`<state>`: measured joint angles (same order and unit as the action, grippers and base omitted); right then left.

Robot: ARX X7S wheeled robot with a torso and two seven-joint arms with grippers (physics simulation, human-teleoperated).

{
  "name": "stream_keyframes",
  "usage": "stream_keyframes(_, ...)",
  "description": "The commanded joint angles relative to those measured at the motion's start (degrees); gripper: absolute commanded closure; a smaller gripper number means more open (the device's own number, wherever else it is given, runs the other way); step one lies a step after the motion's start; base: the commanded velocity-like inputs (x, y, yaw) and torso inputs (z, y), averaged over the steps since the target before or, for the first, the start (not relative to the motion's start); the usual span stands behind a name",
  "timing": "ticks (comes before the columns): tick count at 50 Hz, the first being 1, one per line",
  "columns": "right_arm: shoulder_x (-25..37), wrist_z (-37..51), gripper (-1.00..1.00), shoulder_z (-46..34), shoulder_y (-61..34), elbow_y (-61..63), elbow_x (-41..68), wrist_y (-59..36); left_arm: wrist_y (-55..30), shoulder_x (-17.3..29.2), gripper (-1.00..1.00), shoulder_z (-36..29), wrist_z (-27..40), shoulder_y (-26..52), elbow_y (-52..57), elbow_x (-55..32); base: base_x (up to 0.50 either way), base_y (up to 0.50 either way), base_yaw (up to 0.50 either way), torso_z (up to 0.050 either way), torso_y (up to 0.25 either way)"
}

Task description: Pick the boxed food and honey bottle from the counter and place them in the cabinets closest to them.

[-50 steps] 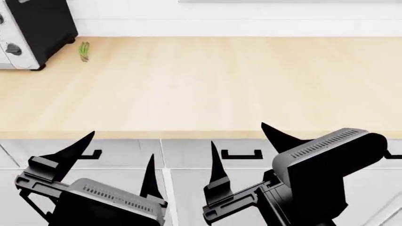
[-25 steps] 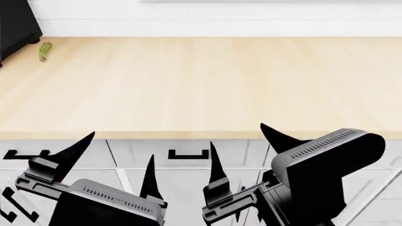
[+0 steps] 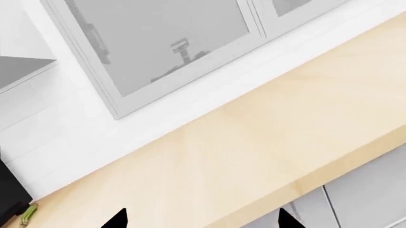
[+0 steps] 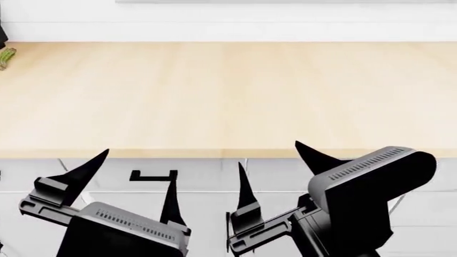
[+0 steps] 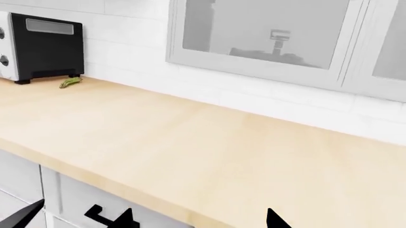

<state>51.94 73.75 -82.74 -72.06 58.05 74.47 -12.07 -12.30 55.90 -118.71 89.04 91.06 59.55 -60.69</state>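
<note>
Left claw (image 4: 132,174), right claw (image 4: 275,166) open, bases cropped

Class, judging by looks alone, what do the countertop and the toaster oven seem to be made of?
Countertop: apparently light wood or wood-look laminate, matte; faint grain streaks run across it. Toaster oven: probably painted metal; smooth black body with a pale silver front panel and knobs.

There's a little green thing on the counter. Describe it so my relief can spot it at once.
Start at the black toaster oven standing at the back of the counter, against the white wall. Just beside its foot lies a small green vegetable, flat on the wood. It is the only green thing and the only loose item in sight.
</note>
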Motion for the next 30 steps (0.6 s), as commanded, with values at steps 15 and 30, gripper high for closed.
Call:
stream_keyframes(15,0.01,-0.33,-1.00,-0.13,-0.14,-0.12,0.08,0.16,-0.63,-0.06,-1.00,1.30,-0.52,-0.77,-0.27,-0.41,0.00,-0.50,0.00,0.000,0.000)
stream_keyframes(30,0.08,-0.34,-1.00,-0.22,0.01,-0.11,-0.05,0.42,-0.40,0.23,-1.00,1.34,-0.70,-1.28,-0.27,0.29,0.00,-0.50,0.00,0.000,0.000)
